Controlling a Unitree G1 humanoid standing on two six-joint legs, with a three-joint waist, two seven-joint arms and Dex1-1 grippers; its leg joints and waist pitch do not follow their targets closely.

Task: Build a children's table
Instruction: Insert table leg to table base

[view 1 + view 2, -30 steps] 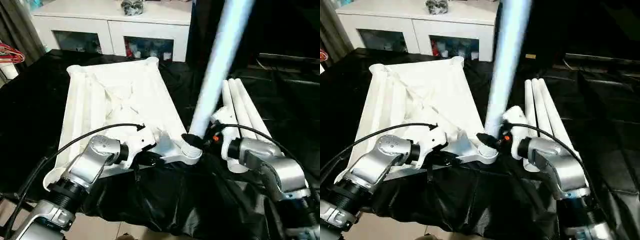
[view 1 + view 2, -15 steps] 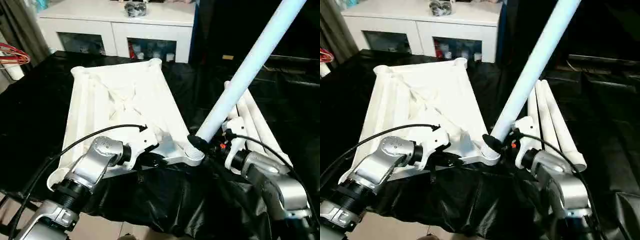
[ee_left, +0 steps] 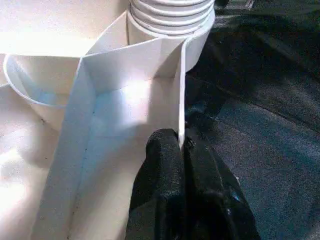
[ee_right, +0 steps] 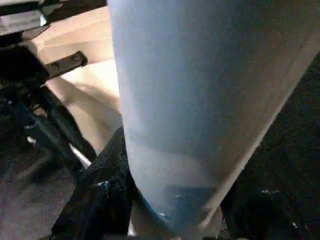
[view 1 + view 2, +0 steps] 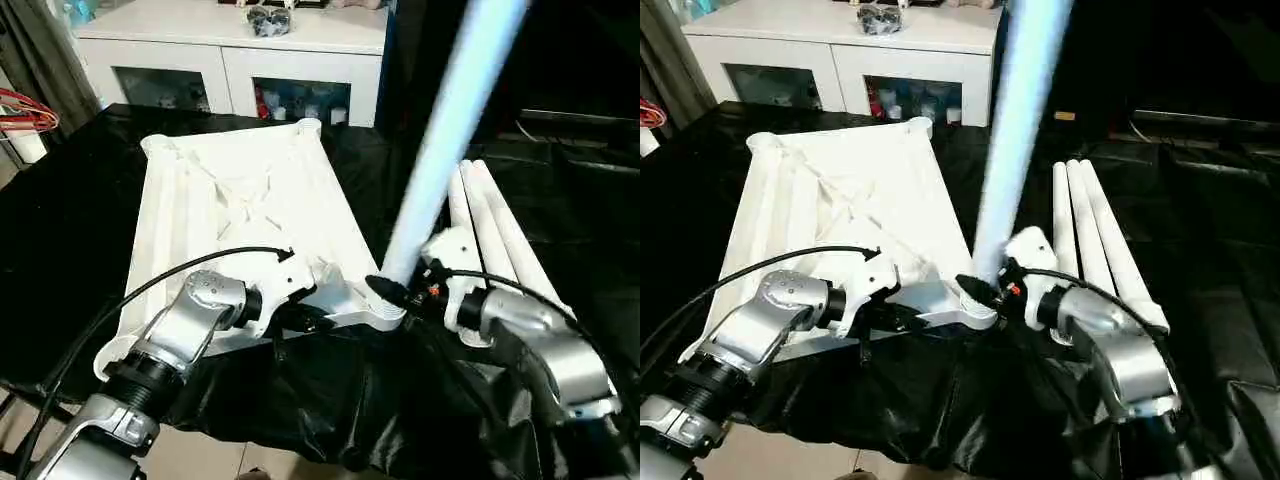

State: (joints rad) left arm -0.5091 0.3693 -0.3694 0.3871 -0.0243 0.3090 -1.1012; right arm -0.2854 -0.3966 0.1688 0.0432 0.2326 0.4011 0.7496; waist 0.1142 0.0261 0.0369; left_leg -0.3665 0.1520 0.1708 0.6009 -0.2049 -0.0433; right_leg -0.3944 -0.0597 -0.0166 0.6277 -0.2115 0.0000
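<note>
The top (image 5: 240, 215) lies upside down, ribbed side up, on a table draped in black cloth (image 5: 330, 400), its long axis running away from the robot. At the near right corner sits a round socket (image 5: 385, 312), and a leg (image 5: 440, 150) stands in it, rising steeply out past the upper edge of the head views and leaning slightly to the right. The right hand (image 5: 392, 292) grips this leg just above the socket, its black fingers (image 4: 107, 165) wrapped on either side of the tube near its lower end. The left hand (image 3: 182, 165) is at the near edge of the top, just left of the same socket; its two fingers are pressed together on a thin upright rib (image 3: 181, 95) of the top, pinching it between them.

Three more legs (image 5: 1095, 250) lie side by side on the cloth to the right of the top, touching one another and fanning slightly apart toward the robot, just behind the right forearm.

A black cable (image 5: 180, 270) arcs over the left forearm. Beyond the table stands a white cabinet (image 5: 235, 55) with glass doors, small items on top of it. At the far left edge, red hangers (image 5: 22, 108) show.
</note>
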